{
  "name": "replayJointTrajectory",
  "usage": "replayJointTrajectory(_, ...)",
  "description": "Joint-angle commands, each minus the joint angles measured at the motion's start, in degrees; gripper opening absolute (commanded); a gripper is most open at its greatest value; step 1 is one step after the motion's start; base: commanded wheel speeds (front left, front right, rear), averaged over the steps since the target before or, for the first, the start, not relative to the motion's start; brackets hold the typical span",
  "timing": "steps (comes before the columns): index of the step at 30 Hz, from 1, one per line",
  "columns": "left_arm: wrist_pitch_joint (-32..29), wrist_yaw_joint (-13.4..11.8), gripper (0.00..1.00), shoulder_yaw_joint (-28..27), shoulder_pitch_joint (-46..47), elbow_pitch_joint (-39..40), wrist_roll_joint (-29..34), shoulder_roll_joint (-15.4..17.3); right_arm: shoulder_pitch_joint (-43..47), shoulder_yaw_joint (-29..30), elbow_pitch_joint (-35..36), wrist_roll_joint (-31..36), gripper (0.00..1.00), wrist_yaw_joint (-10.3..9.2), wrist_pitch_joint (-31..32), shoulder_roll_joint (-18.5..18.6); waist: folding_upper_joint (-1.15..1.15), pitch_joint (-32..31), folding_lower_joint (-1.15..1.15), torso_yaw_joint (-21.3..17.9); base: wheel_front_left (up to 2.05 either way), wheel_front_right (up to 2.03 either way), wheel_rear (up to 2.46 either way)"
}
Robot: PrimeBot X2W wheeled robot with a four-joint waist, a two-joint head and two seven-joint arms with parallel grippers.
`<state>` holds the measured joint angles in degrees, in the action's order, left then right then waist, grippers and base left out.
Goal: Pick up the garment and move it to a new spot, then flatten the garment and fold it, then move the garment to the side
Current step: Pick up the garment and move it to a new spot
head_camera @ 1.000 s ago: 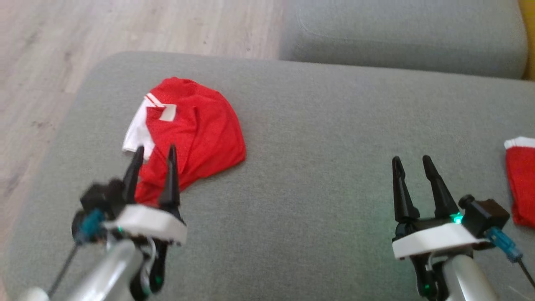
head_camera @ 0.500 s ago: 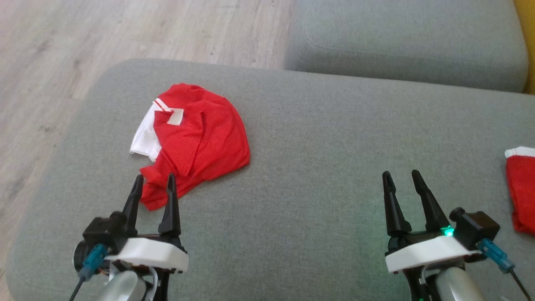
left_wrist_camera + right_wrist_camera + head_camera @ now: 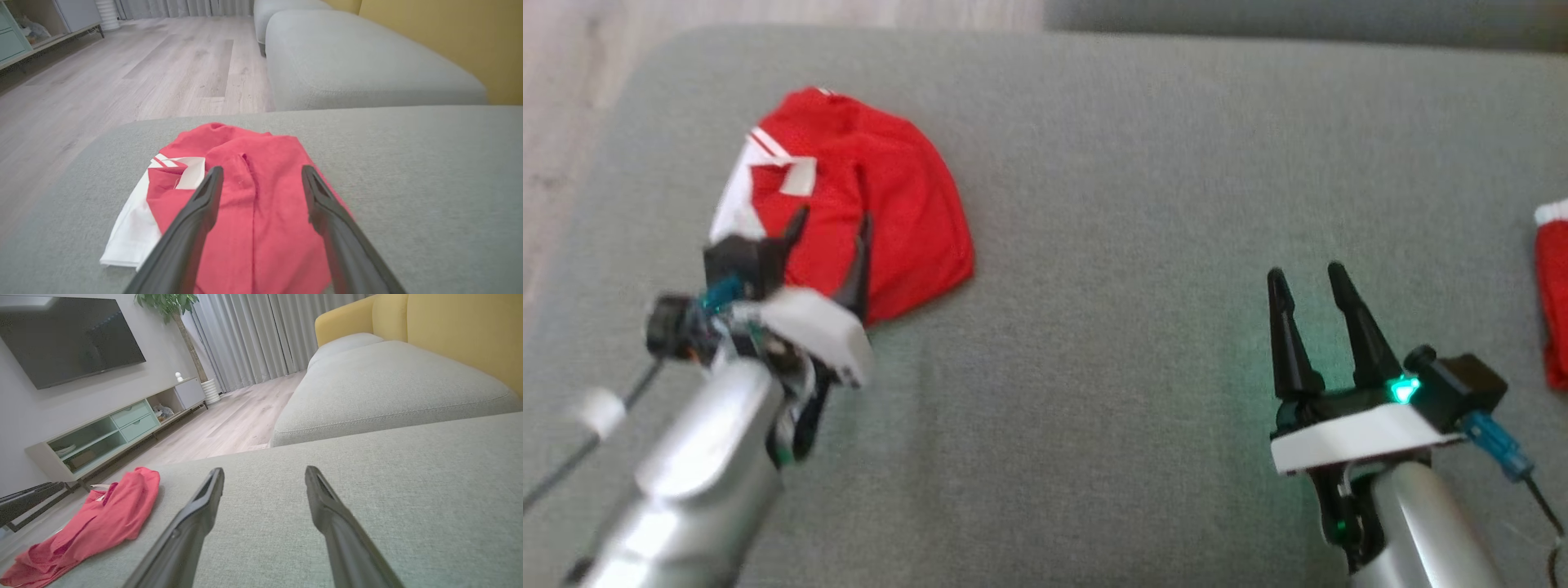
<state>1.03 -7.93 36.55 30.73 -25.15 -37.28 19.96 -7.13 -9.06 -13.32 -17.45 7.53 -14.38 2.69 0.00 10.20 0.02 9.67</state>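
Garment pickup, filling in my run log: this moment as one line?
phase: pre-grasp | left gripper: open, over red garment | right gripper: open, over cushion

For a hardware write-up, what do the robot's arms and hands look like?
Both arms are silvery tubes. The left hand and right hand each have two long, tapering black fingers on a white base, a black camera block with a blue connector and dark cable. A green light glows on the right one.

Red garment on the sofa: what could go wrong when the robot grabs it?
The red garment lies bunched in folds, so the open left gripper aimed at it may pinch only a top layer and lose it. It also sits near the cushion's left edge, so a nudge might slide it toward the wooden floor.
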Motion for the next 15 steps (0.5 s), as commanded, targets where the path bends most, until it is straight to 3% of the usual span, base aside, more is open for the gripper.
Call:
replayJointTrajectory(1, -1.2, 0.6, 1.0, -2.0, 5.2, -1.6, 0.8, 1.7, -2.3, -1.3, 2.1, 0.5, 1.0, -0.04, -0.6, 0.2, 0.0, 3.5, -0.02, -1.9, 0.0, 0.0, 0.0)
replayJointTrajectory(10, -3.4, 4.3, 1.0, -1.8, 15.5, -16.6, 0.8, 1.1, -4.8, -1.0, 2.2, 1.0, 1.0, -0.04, -0.6, 0.2, 0.0, 7.2, -0.02, -4.3, 0.0, 0.0, 0.0)
replayJointTrajectory(15, -3.5, 4.4, 1.0, -1.9, 18.7, -23.4, 0.9, 0.9, -5.5, -1.0, 2.3, 0.8, 1.0, -0.04, -0.6, 0.2, 0.0, 7.9, -0.02, -5.4, 0.0, 0.0, 0.0)
